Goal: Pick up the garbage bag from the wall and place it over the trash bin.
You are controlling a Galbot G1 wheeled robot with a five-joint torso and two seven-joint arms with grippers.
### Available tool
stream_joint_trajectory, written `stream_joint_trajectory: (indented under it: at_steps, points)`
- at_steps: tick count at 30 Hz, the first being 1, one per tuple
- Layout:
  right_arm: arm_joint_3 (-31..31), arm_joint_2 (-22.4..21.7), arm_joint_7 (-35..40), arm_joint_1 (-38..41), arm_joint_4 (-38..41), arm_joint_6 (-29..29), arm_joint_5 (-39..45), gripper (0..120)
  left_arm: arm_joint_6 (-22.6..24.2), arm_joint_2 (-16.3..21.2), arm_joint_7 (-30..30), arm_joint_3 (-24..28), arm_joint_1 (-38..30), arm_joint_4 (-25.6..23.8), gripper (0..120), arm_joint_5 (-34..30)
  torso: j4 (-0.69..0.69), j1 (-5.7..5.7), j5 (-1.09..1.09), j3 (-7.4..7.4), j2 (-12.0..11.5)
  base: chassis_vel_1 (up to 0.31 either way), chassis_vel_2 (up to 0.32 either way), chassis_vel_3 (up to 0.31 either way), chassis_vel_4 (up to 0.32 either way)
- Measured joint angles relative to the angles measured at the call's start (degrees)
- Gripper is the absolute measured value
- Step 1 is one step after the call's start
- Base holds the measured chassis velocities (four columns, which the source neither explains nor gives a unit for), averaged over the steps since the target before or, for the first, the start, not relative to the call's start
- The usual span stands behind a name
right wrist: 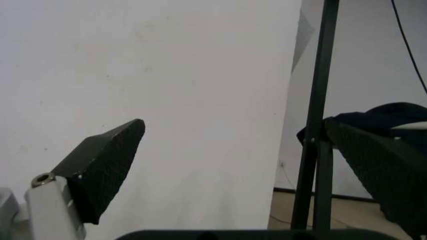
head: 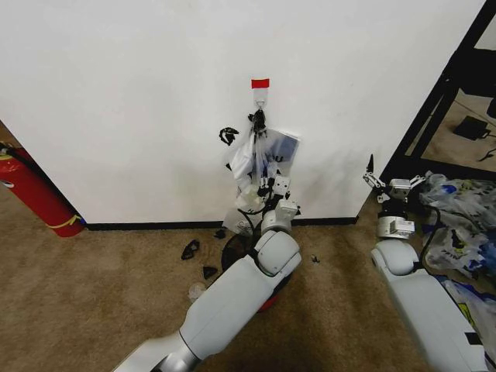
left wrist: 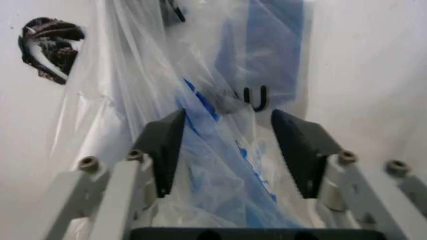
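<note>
— Fingers on the left gripper (left wrist: 228, 150): what are they doing?
— Spread wide, one on each side of the garbage bag (left wrist: 220, 100), its blue-patched plastic lying between them, not yet pinched.
— And the right gripper (right wrist: 253, 165)?
— Held up off to the side near a black rack (right wrist: 319, 115), fingers apart, holding nothing.
— Where is the trash bin (head: 236, 252)?
— On the carpet below the bag, mostly behind the left arm.
— And the bag itself?
— Hanging from a hook on the wall (head: 116, 93), under a red tape strip (head: 260, 83).

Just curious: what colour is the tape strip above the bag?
Red, clearest in the head view.
</note>
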Motion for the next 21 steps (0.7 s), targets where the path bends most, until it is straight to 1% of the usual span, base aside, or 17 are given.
stream_joint_trajectory:
  at_steps: [1, 2, 5, 9, 10, 12, 14, 18, 21]
  points:
    - [-0.03, 0.08, -0.01, 0.00, 0.00, 0.01, -0.02, 100, 1.24, -0.33, -0.57, 0.29, -0.22, 0.35, 61, -0.02, -0.01, 0.00, 0.00, 0.00, 0.00, 0.000, 0.000, 0.000, 0.000]
    - [-0.03, 0.08, -0.01, 0.00, 0.00, 0.01, -0.02, 100, 1.24, -0.33, -0.57, 0.29, -0.22, 0.35, 61, -0.02, -0.01, 0.00, 0.00, 0.00, 0.00, 0.000, 0.000, 0.000, 0.000]
    - [-0.16, 0.25, -0.02, 0.04, 0.16, 0.01, -0.07, 100, 3.69, -1.23, -1.99, 0.78, -0.82, 1.67, 74, -0.03, 0.00, 0.00, 0.00, 0.00, 0.00, 0.000, 0.000, 0.000, 0.000]
    - [-0.17, 0.14, -0.03, -0.06, 0.40, 0.01, -0.07, 100, 6.22, -1.27, -3.21, 0.80, -1.28, 2.43, 89, -0.01, 0.00, 0.00, 0.00, 0.00, 0.01, 0.000, 0.000, 0.000, 0.000]
    - [-0.17, 0.14, -0.03, -0.06, 0.40, 0.01, -0.07, 100, 6.22, -1.27, -3.21, 0.80, -1.28, 2.43, 89, -0.01, 0.00, 0.00, 0.00, 0.00, 0.01, 0.000, 0.000, 0.000, 0.000]
    - [-0.07, -0.05, -0.02, -0.31, 0.53, 0.01, -0.07, 100, 7.19, -1.18, -3.93, 0.45, -1.74, 3.42, 97, 0.51, 0.00, 0.00, 0.00, 0.00, 0.01, 0.000, 0.000, 0.000, 0.000]
    - [0.04, -0.16, -0.02, -0.46, 0.61, 0.01, -0.06, 100, 7.58, -1.07, -4.44, 0.13, -2.23, 4.43, 99, 1.20, 0.00, 0.00, 0.00, 0.00, 0.01, 0.000, 0.000, 0.000, 0.000]
    - [0.05, -0.07, -0.02, -0.54, 0.69, 0.02, -0.06, 100, 7.71, -0.94, -5.32, 0.03, -3.06, 6.06, 98, 1.58, 0.00, 0.00, 0.00, 0.00, 0.01, 0.000, 0.000, 0.000, 0.000]
    - [0.04, 0.14, -0.01, -0.54, 0.72, 0.03, -0.08, 100, 7.10, -0.82, -5.40, -0.54, -3.31, 6.28, 88, 1.58, 0.00, 0.00, 0.00, 0.00, 0.01, 0.000, 0.000, 0.000, 0.000]
